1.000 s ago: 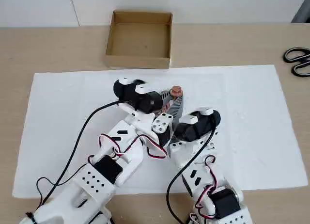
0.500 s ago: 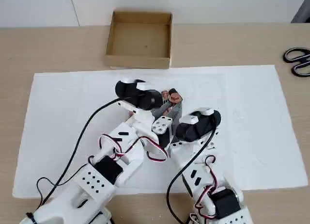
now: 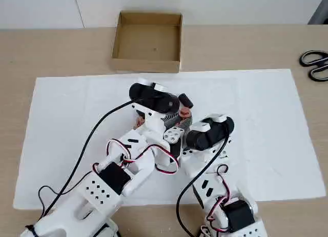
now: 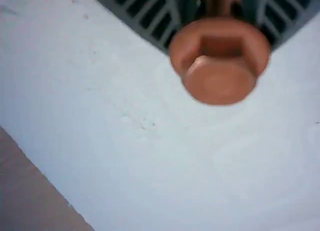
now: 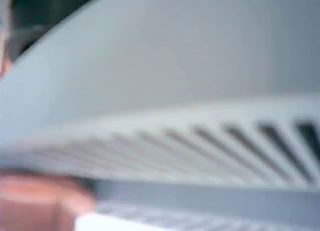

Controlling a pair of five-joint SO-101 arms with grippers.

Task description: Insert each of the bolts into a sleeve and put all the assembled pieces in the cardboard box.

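Observation:
An orange bolt piece (image 3: 185, 113) is held just above the white paper, between the two arms' wrists. In the left wrist view its round flange with a raised hex head (image 4: 218, 66) faces the camera. Grey ribbed fingers (image 4: 145, 11) flank its shaft closely on both sides, so my left gripper (image 3: 179, 107) is shut on it. My right gripper (image 3: 179, 126) sits right beside it. The right wrist view holds a blurred ribbed finger (image 5: 200, 141) and an orange blur (image 5: 35, 201). The cardboard box (image 3: 146, 65) stands open behind the paper.
A white paper sheet (image 3: 256, 119) covers the middle of the wooden table. Black scissors (image 3: 315, 64) lie at the far right edge. A small orange bit (image 3: 139, 123) peeks out beside the left arm. The two arms crowd together at the centre.
The left arm's wrist swung to the right and nearer the right arm. The orange piece shifted slightly nearer with the left gripper. The right arm barely moved.

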